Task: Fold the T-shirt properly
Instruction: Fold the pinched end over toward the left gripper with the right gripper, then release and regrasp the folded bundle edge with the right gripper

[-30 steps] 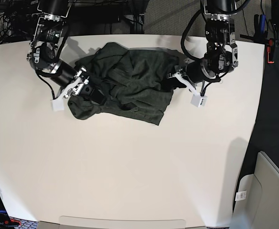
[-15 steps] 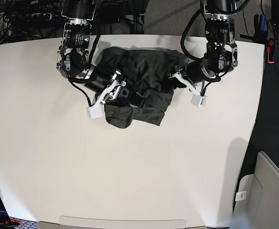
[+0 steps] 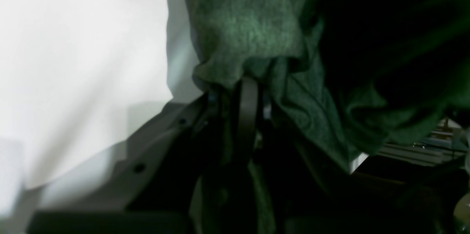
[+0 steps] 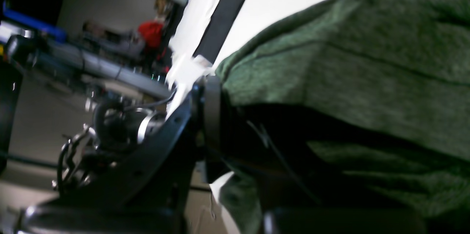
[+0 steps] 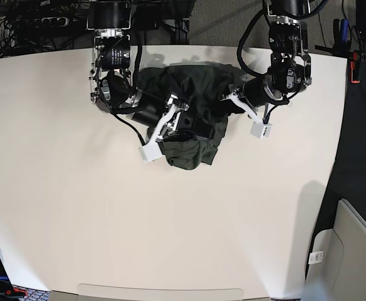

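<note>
Left jaws [image 3: 246, 90] nearly closed, pinching T-shirt [image 5: 192, 106] cloth; right jaws [image 4: 211, 116] likewise clamped on its other edge. Between both, bunched on the white desk [image 5: 170, 219]. Risk: cloth slipping out or folding crooked through bunching. Bare desk beyond; nothing obstructing.

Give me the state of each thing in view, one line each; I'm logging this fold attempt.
T-shirt: bunched in a heap, unfolded, gripped at both sides.
Left gripper: shut on the shirt's edge.
Right gripper: shut on shirt fabric, over the heap.
Table: white, shirt near its far edge.
</note>
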